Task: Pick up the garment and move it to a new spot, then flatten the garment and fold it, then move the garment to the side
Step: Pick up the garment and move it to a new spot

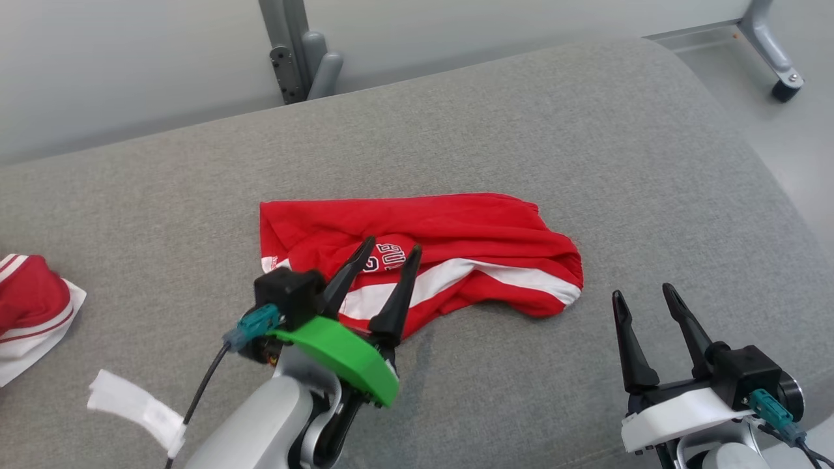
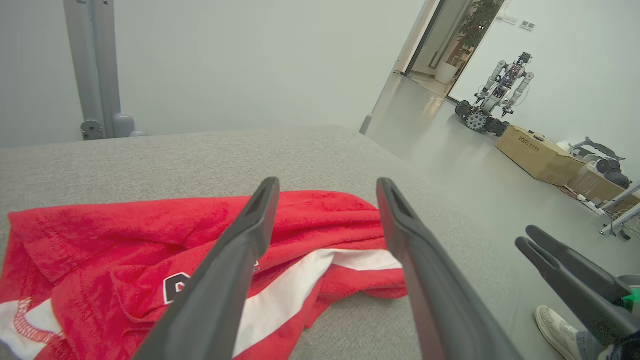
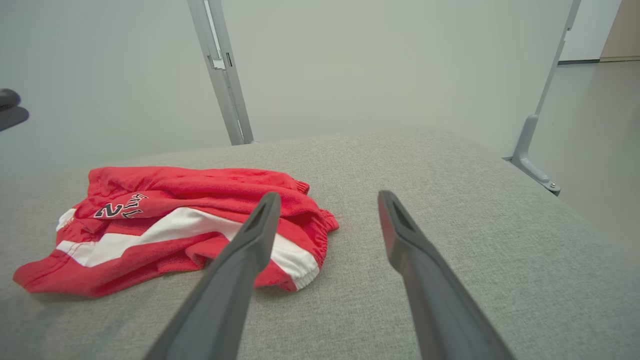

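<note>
Head view is showing red shorts [image 1: 469, 228] with a white side stripe and black-and-white lettering, lying crumpled near the middle of a grey padded bench [image 1: 586, 130]. My left jaws are standing wide open and holding nothing. Their dark fingers [image 1: 401, 293] are pointing over the near edge of the shorts, and the tips are not touching the cloth. My right jaws are also standing wide open and empty, hovering over bare bench just to the right of the shorts. A second red and white garment [image 1: 29, 306] is lying at the bench's far left edge, well apart.

Judging from the bunched layers, flattening is not yet done, and several things could be going wrong from here:

- **Wrong layers:** a pinch could be catching only the top layer, or several at once, so the shorts would be lifting as a lump instead of spreading.
- **Snagging:** low fingertips could be digging into the soft upholstery and dragging the whole bundle.
- **Mixing garments:** moving the shorts leftward could be landing them on the other garment.
- **Person nearby:** the left wrist view is showing a person's pale shoe [image 2: 552, 322] on the floor beside the bench, so a wide sweep to the right could be coming close to them.
</note>
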